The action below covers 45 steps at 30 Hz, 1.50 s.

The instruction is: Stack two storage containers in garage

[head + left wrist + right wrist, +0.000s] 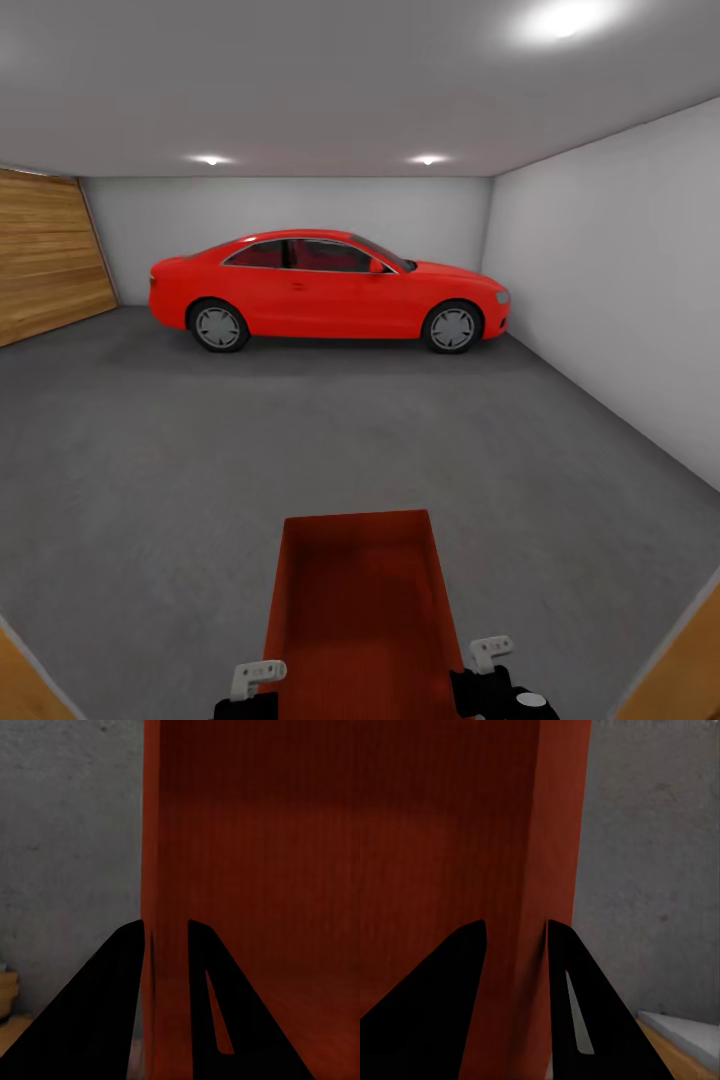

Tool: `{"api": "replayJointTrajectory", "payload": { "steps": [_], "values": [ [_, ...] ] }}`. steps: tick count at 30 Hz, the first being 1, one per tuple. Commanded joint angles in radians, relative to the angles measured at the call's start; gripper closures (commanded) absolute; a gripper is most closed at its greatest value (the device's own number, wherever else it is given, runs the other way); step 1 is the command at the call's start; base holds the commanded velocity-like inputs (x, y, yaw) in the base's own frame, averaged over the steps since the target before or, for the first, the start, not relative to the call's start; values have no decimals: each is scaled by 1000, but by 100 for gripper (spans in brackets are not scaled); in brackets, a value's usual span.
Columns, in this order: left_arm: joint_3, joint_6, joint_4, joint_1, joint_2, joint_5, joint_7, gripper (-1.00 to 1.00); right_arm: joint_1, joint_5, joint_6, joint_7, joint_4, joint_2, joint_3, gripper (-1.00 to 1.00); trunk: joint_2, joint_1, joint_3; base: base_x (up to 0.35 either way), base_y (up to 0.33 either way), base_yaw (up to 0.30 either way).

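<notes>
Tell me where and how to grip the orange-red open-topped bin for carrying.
Grip the orange-red open-topped bin by its thin long side walls, from above the open top. The left gripper and right gripper each straddle one wall, a finger inside and a finger outside, which looks balanced.

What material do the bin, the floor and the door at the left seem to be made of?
Bin: probably plastic, plain orange-red, thin matte walls, faint vertical streaks.
Floor: looks like concrete, dark grey, rough and speckled, no gloss.
Door: looks like wood, light brown horizontal planks with grain, slight sheen.
</notes>
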Motion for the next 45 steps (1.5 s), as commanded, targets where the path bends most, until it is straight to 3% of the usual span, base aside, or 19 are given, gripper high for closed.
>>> {"api": "replayJointTrajectory", "payload": {
  "steps": [1,45],
  "values": [
    [-7,-50,-3,0,53,4,4,100,-1,8,6,24,1,0,-10,100,-2,1,-2,191,0,0],
    [-7,-50,-3,0,53,4,4,100,-1,7,6,24,1,0,-10,100,-2,1,-2,52,6,0]
  ]
}}
